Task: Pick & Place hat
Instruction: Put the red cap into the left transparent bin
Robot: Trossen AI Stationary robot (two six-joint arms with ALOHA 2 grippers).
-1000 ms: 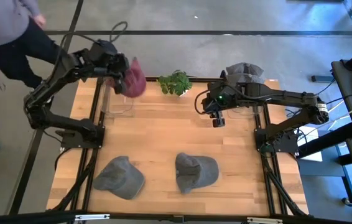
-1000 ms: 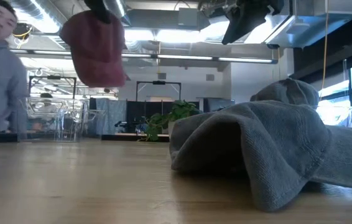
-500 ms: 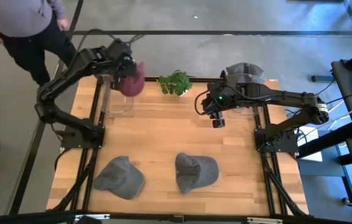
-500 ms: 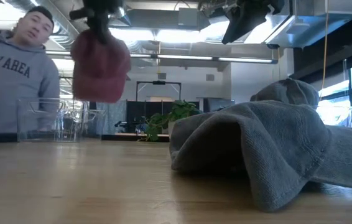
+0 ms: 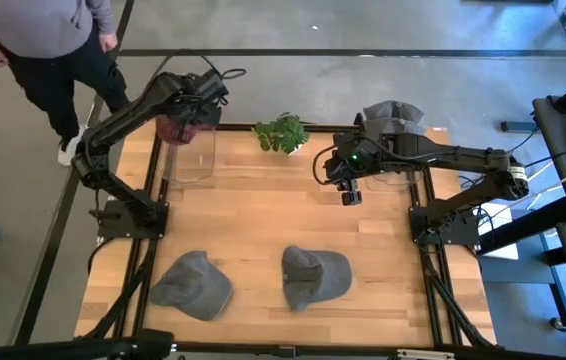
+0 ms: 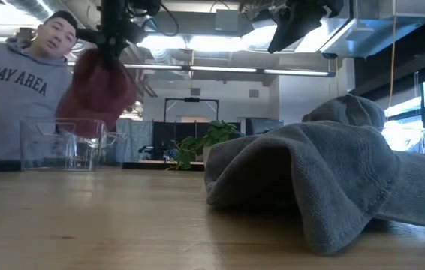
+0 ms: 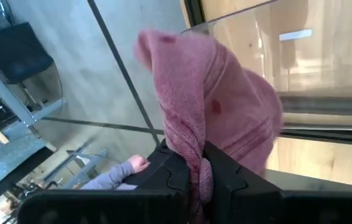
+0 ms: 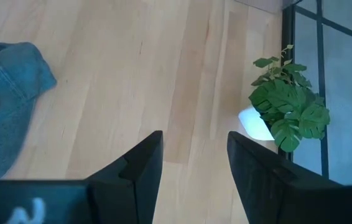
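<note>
A maroon hat [image 7: 222, 118] of soft, ribbed fabric hangs bunched and folded from the left gripper [image 7: 196, 169], whose dark fingers [image 7: 233, 171] pinch a twisted fold of the cloth. The hat droops directly beneath that gripper [image 5: 191, 105], over a clear, hard-walled plastic bin [image 5: 189, 160] at the far left of the light wooden table [image 5: 263, 215]. A person in a grey hooded sweatshirt [image 6: 19, 94] stands beyond the bin. The right gripper [image 5: 349, 192] hovers above the table's middle with its fingers [image 8: 140, 165] parted around nothing, a small leafy potted plant [image 5: 281, 133] off to its side. Two limp grey hats [image 5: 195, 284] [image 5: 314, 275] lie on the near boards, and two more grey hats rest stacked behind the right arm.
</note>
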